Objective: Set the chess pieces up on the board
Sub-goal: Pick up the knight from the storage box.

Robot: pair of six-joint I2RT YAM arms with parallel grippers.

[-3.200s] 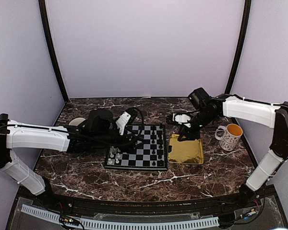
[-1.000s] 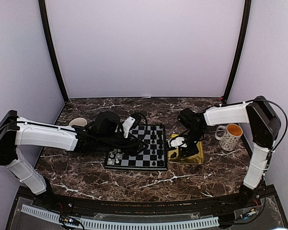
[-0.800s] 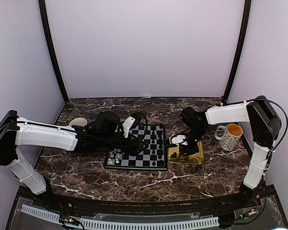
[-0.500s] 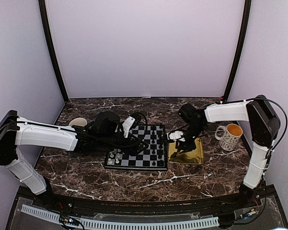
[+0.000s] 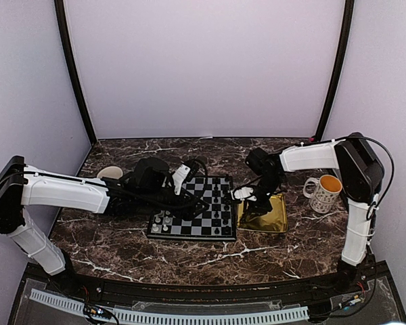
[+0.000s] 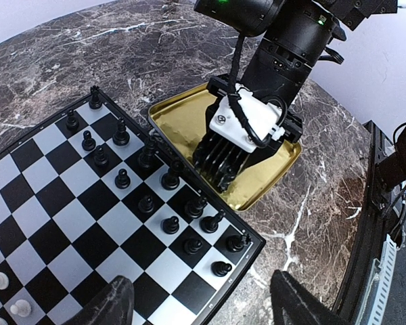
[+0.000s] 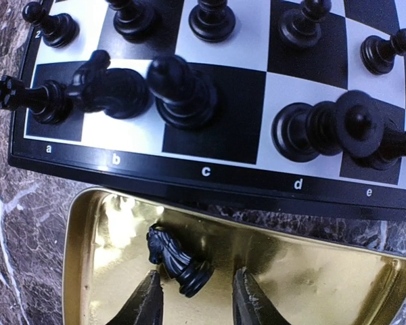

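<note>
The chessboard (image 5: 201,225) lies mid-table with black pieces (image 5: 224,200) in its right columns and pale pieces (image 5: 163,220) at its left. My left gripper (image 5: 195,200) hovers open over the board, and in its wrist view (image 6: 203,313) it holds nothing above the board (image 6: 61,210). My right gripper (image 5: 252,205) is low in the gold tray (image 5: 274,218). In the right wrist view the gripper (image 7: 197,302) is open, its fingertips (image 7: 149,301) either side of the base of a black knight (image 7: 176,259) lying on its side in the tray (image 7: 311,284).
A white mug (image 5: 323,193) with an orange inside stands right of the tray. A pale round object (image 5: 108,173) sits behind the left arm. The board's rim (image 7: 210,172) runs close along the tray's edge. Dark marble table all round.
My right gripper came down into the gold tray, then shifted left toward the board-side edge, open around the lying knight. My left arm has barely moved.
</note>
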